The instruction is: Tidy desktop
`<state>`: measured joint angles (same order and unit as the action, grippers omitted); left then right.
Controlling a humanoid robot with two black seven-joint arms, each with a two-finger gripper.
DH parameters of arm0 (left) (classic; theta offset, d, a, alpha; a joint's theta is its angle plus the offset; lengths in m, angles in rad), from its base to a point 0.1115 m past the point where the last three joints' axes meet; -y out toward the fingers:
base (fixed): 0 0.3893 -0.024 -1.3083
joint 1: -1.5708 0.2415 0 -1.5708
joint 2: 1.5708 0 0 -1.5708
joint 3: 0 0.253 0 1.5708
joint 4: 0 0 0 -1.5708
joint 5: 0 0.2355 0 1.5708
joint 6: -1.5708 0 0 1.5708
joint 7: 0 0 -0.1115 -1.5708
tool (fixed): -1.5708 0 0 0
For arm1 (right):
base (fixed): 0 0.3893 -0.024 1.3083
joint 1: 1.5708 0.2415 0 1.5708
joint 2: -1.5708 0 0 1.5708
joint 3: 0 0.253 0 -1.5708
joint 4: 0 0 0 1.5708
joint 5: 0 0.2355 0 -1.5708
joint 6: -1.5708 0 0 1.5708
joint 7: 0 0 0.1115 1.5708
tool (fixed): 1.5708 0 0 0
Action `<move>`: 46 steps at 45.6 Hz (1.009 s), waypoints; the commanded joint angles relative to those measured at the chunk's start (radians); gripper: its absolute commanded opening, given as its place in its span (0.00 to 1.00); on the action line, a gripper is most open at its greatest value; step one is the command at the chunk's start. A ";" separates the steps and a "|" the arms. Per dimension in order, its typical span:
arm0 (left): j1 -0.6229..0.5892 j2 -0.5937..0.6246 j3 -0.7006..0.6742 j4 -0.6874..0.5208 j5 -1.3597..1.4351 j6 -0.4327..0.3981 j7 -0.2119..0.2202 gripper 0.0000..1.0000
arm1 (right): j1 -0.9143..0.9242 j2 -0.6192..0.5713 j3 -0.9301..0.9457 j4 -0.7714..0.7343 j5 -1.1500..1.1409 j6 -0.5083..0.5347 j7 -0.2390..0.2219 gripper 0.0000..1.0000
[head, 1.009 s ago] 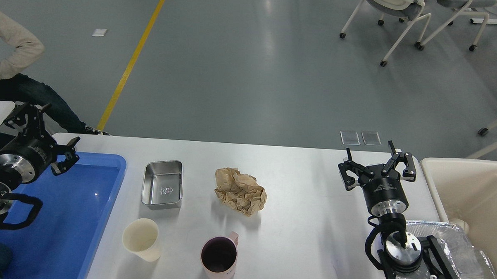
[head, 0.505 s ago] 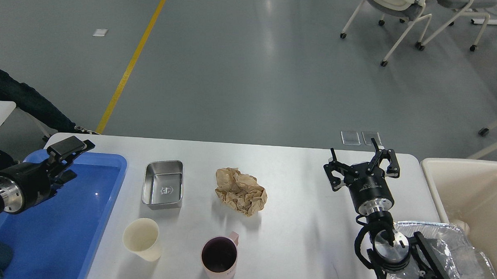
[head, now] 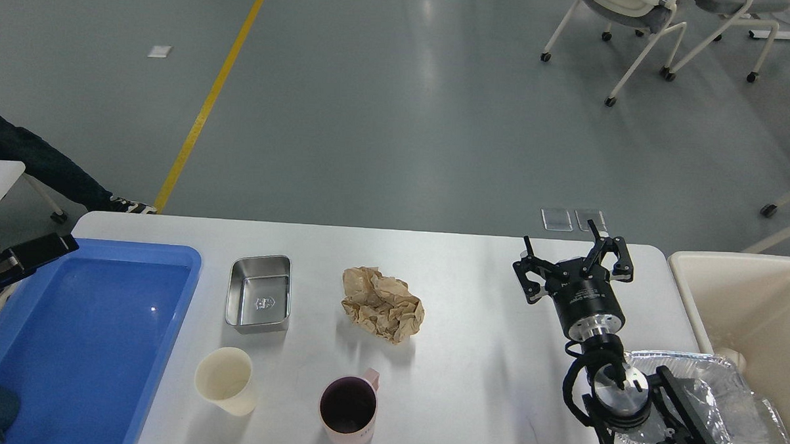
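Note:
The desktop is a white-grey tabletop with rounded corners. On it lie a crumpled brown paper ball at the middle, a shallow steel dish to its left, a cream paper cup and a pink mug near the front. My right gripper is open and empty above the far right part of the desktop, well right of the paper ball. My left gripper shows only as a dark tip at the left edge, over the blue tray's far corner; its fingers cannot be told apart.
A blue plastic tray sits at the desktop's left end. A beige plastic bin stands beside the right end. A crumpled foil tray lies at the front right under my right arm. Wheeled chairs stand far back.
My left arm has pulled back to the left, almost out of view. My right gripper has shifted slightly left and farther back, staying open. The person at far left has moved partly out of view.

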<state>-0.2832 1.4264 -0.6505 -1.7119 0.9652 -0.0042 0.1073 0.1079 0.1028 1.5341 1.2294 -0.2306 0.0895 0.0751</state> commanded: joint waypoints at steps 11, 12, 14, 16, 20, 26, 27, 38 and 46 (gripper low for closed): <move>-0.010 0.085 -0.004 -0.051 0.095 -0.062 -0.057 0.97 | 0.002 -0.002 0.001 -0.008 0.001 0.001 0.000 1.00; -0.010 0.083 -0.004 -0.051 0.095 -0.068 -0.057 0.97 | 0.003 -0.002 0.001 -0.008 0.001 0.001 0.000 1.00; -0.005 0.077 -0.003 -0.051 0.095 -0.086 -0.054 0.97 | 0.003 -0.002 0.001 -0.008 0.001 0.001 0.000 1.00; -0.002 0.071 -0.003 -0.051 0.095 -0.117 -0.049 0.97 | 0.003 -0.002 0.001 -0.008 0.001 -0.001 0.000 1.00; -0.002 0.075 -0.003 -0.051 0.095 -0.168 -0.048 0.97 | 0.001 -0.002 0.001 -0.008 0.001 -0.001 0.000 1.00; -0.001 0.069 -0.001 -0.051 0.095 -0.174 -0.046 0.97 | 0.003 -0.002 0.001 -0.008 -0.001 0.001 0.000 1.00; -0.001 0.068 -0.001 -0.051 0.095 -0.174 -0.046 0.97 | 0.001 -0.002 0.001 -0.008 0.000 0.001 0.000 1.00; -0.066 0.029 -0.008 -0.041 0.089 -0.184 -0.034 0.97 | -0.001 -0.005 0.001 -0.008 0.001 0.001 0.000 1.00; -0.264 -0.205 0.003 0.050 0.116 -0.397 0.001 0.97 | -0.001 -0.003 0.001 -0.008 0.001 0.001 0.000 1.00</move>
<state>-0.4263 1.3638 -0.6553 -1.7298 1.0616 -0.2535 0.0803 0.1073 0.0989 1.5350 1.2210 -0.2303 0.0905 0.0752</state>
